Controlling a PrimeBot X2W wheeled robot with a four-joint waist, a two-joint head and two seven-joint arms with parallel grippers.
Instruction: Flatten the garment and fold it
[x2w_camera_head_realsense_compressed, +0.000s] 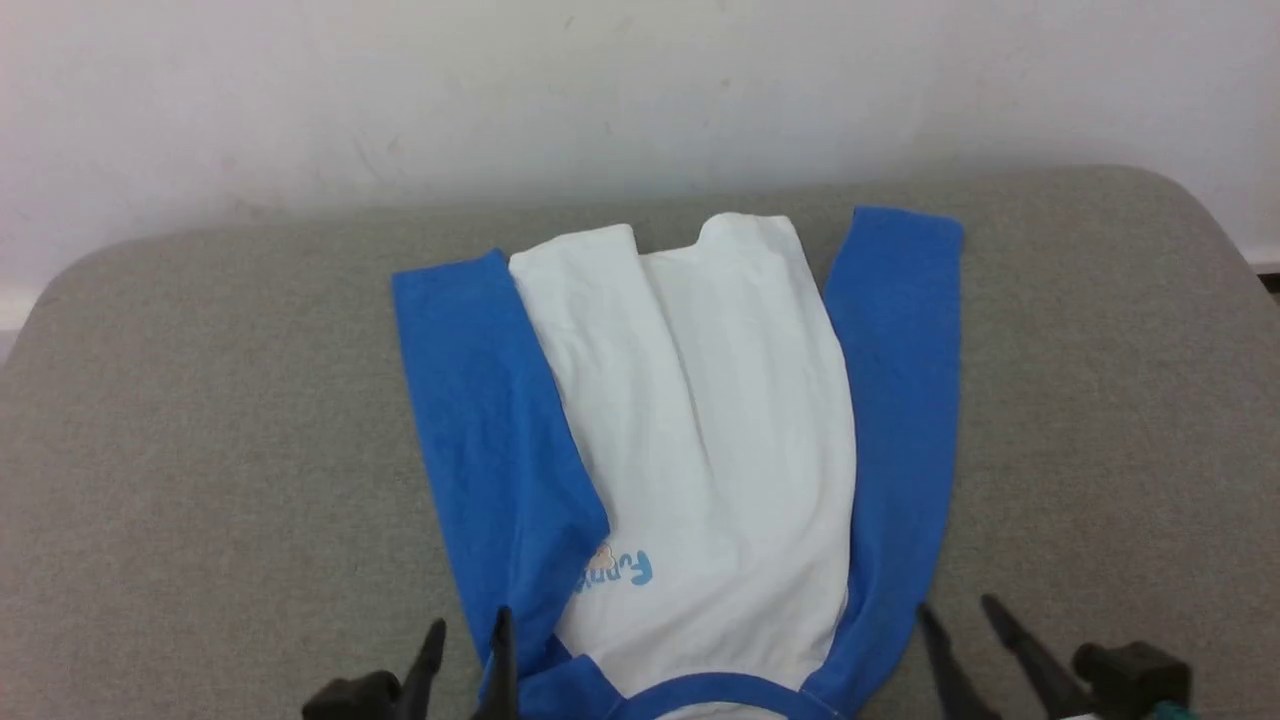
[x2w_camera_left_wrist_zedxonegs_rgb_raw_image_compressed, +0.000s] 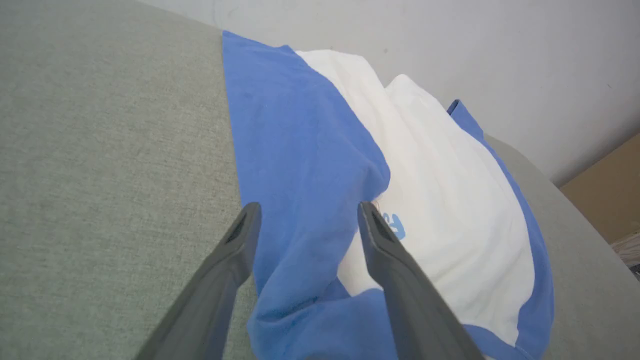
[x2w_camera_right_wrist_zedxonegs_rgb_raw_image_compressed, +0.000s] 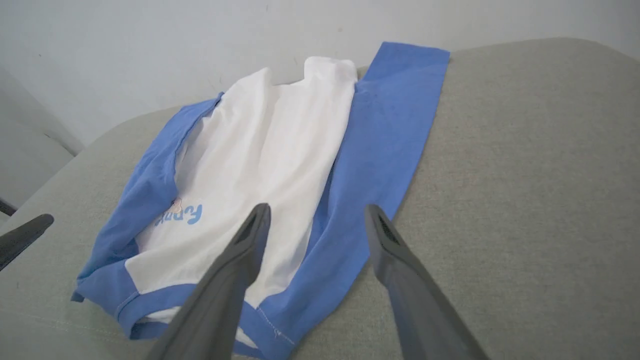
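The dark two-fingered left gripper (x2w_camera_head_realsense_compressed: 470, 625) is spread over the near left shoulder. The dark two-fingered right gripper (x2w_camera_head_realsense_compressed: 957, 607) is spread at the near right sleeve edge. Between them the thin white shirt with blue sleeves (x2w_camera_head_realsense_compressed: 720, 400) lies centred on the grey fabric pad (x2w_camera_head_realsense_compressed: 200, 450). Its long axis runs near to far, with the neckline near and the hem and cuffs far.

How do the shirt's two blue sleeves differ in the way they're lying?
The sleeve on the robot's left bulges over the white body and hides part of the blue lettering; the sleeve on the robot's right lies flatter along the body's edge. The right sleeve's end reaches nearer the wall than the left sleeve's. Both are bright blue, run lengthwise away from the robot, and rest on the grey cushion.
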